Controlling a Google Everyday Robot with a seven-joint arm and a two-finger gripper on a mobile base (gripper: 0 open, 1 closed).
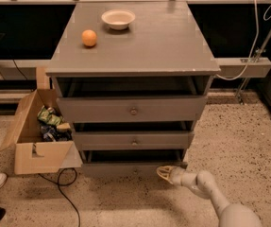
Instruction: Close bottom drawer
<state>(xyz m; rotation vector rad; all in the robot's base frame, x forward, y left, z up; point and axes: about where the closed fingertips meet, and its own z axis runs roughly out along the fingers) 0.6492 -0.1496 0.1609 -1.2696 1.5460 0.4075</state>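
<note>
From the lower right of the frame the arm reaches left, its gripper (165,173) low at centre; I cannot tell whether it is open or closed. It sits right against the right end of the bottom drawer (121,169), which stands slightly pulled out. Above are the middle drawer (132,140) and top drawer (131,109), then an orange (89,38) and bowl (118,19) on the cabinet top (158,41).

Cream-yellow gripper (165,172), small tapered tip, just in front of the bottom drawer (121,169), by its right end. Off-white arm (206,188): smooth rounded tube links, 1 bulbous joint, widening to a fat pale-grey segment below-right of that drawer.
</note>
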